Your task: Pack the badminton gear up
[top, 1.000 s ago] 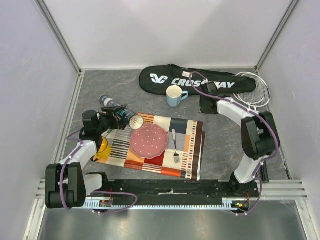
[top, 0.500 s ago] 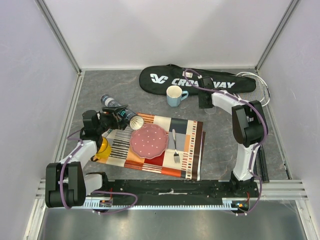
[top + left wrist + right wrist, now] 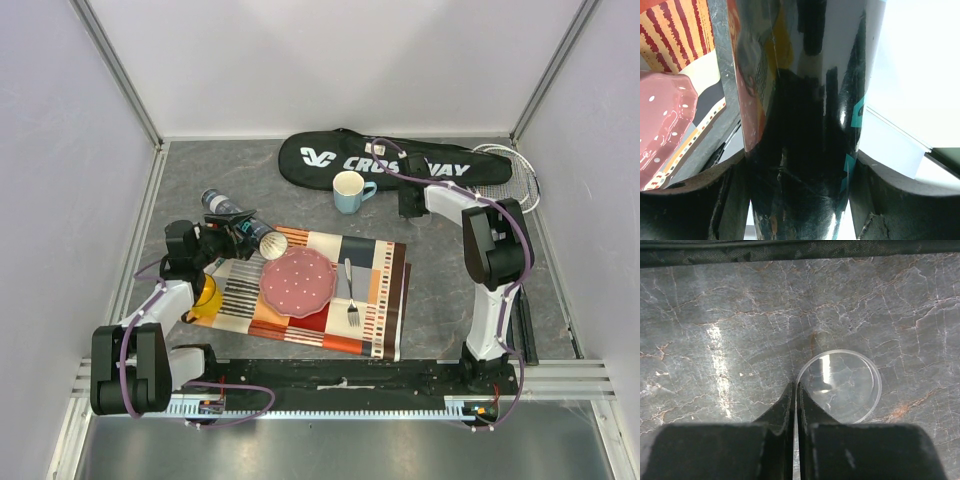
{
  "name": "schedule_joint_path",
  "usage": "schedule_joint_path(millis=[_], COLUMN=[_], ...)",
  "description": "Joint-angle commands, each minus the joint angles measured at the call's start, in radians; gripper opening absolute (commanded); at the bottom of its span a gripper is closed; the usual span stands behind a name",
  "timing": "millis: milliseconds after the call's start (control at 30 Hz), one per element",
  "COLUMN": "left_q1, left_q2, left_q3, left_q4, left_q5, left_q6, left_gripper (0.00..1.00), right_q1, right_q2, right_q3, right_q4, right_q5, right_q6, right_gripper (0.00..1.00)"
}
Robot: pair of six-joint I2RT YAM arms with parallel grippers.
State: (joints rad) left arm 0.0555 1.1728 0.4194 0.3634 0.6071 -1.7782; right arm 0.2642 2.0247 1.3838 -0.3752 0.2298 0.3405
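Left tool [image 3: 228,232] had the tube [image 3: 805,125] clamped, pointing straight ahead. Right tool [image 3: 795,390] was shut, tips touching the clear lid [image 3: 840,387] just ahead-right.

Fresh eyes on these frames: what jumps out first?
The dark glossy cylindrical tube clamped in the left gripper fills the left wrist view. The long black racket bag lettered CROSSWAY lies across the far side of the grey marbled table. The right gripper, shut, has its tips at the rim of a clear round lid lying near that bag.
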Motion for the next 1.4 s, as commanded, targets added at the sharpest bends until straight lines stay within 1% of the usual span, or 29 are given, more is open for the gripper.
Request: schedule_joint_path(millis=[0, 67, 100, 133, 200, 233, 267, 300, 333, 367, 400, 433, 467, 500, 567, 600, 667, 700, 767, 800, 867, 900, 1000, 1100, 1267, 1367], left_q1=[-0.002, -0.003, -0.002, -0.003, -0.002, -0.003, -0.003, -0.002, -0.003, -0.002, -0.003, -0.003, -0.003, -0.002, -0.003, -0.003, -0.002, -0.002, -0.002, -0.003, -0.002, -0.003, -0.003, -0.002, -0.002, -0.005], left_q2=[-0.010, -0.007, -0.006, -0.004, -0.005, -0.005, -0.005, -0.004, -0.005, -0.001, 0.001, 0.002, 0.004, 0.001, -0.005, -0.015, -0.025, -0.035, -0.035, -0.036, -0.036, -0.036, -0.038, -0.036, -0.039, -0.042], left_q3=[0.035, 0.036, 0.039, 0.042, 0.051, 0.055, 0.059, 0.061, 0.064, 0.065, 0.068, 0.068, 0.065, 0.064, 0.058, 0.056, 0.053, 0.053, 0.051, 0.051, 0.055, 0.055, 0.058, 0.058, 0.059, 0.059], left_q4=[0.046, 0.046, 0.045, 0.045, 0.042, 0.042, 0.040, 0.037, 0.035, 0.035, 0.035, 0.035, 0.037, 0.037, 0.037, 0.034, 0.016, 0.009, 0.008, 0.008, 0.006, 0.006, 0.003, 0.000, -0.003, -0.003], left_q5=[0.025, 0.022, 0.023, 0.020, 0.022, 0.022, 0.020, 0.019, 0.019, 0.017, 0.017, 0.019, 0.019, 0.017, 0.016, 0.014, 0.010, 0.005, 0.005, 0.003, 0.005, 0.005, 0.003, 0.003, 0.005, 0.002], left_q6=[0.019, 0.019, 0.017, 0.016, 0.013, 0.011, 0.010, 0.011, 0.011, 0.011, 0.013, 0.010, 0.008, 0.008, 0.008, 0.005, 0.005, 0.005, -0.001, -0.006, -0.007, -0.009, -0.007, -0.006, -0.003, -0.004], left_gripper=[0.02, 0.02, 0.02, 0.02, 0.02, 0.02, 0.02, 0.02, 0.02, 0.02, 0.02, 0.02, 0.02, 0.02, 0.02, 0.02, 0.02, 0.02, 0.02, 0.02, 0.02, 0.02, 0.02, 0.02, 0.02, 0.02], right_q1=[0.000, 0.001, 0.001, 0.006, 0.009, 0.036, 0.058, 0.114, 0.151, 0.185, 0.269, 0.317, 0.367, 0.454, 0.521, 0.573, 0.619, 0.671, 0.719, 0.759, 0.791, 0.812, 0.837, 0.863, 0.865, 0.866], right_q2=[0.000, -0.053, -0.088, -0.178, -0.292, -0.413, -0.476, -0.586, -0.633, -0.673, -0.737, -0.759, -0.777, -0.796, -0.790, -0.770, -0.744, -0.720, -0.692, -0.675, -0.664, -0.652, -0.630, -0.612, -0.578, -0.570], right_q3=[-0.022, -0.035, -0.067, -0.090, -0.179, -0.212, -0.270, -0.297, -0.324, -0.375, -0.399, -0.416, -0.446, -0.454, -0.456, -0.448, -0.421, -0.410, -0.376, -0.371, -0.374, -0.371, -0.359, -0.345, -0.305, -0.305], right_q4=[0.021, 0.021, 0.027, 0.039, 0.102, 0.128, 0.163, 0.188, 0.220, 0.308, 0.364, 0.478, 0.536, 0.583, 0.681, 0.702, 0.760, 0.771, 0.772, 0.776, 0.788, 0.785, 0.780, 0.763, 0.736, 0.751], right_q5=[0.006, -0.001, -0.021, -0.111, -0.248, -0.327, -0.346, -0.368, -0.403, -0.485, -0.515, -0.533, -0.526, -0.509, -0.450, -0.434, -0.417, -0.403, -0.367, -0.325, -0.272, -0.214, -0.193, -0.107, -0.060, -0.031], right_q6=[0.017, 0.031, 0.055, 0.070, 0.118, 0.149, 0.167, 0.179, 0.202, 0.222, 0.241, 0.286, 0.307, 0.324, 0.328, 0.322, 0.287, 0.266, 0.212, 0.169, 0.143, 0.129, 0.130, 0.124, 0.135, 0.141], right_gripper=[0.00, 0.00, 0.00, 0.00, 0.00, 0.00, 0.00, 0.00, 0.00, 0.00, 0.00, 0.00, 0.00, 0.00, 0.00, 0.00, 0.00, 0.00, 0.00, 0.00, 0.00, 0.00, 0.00, 0.00, 0.00, 0.00])
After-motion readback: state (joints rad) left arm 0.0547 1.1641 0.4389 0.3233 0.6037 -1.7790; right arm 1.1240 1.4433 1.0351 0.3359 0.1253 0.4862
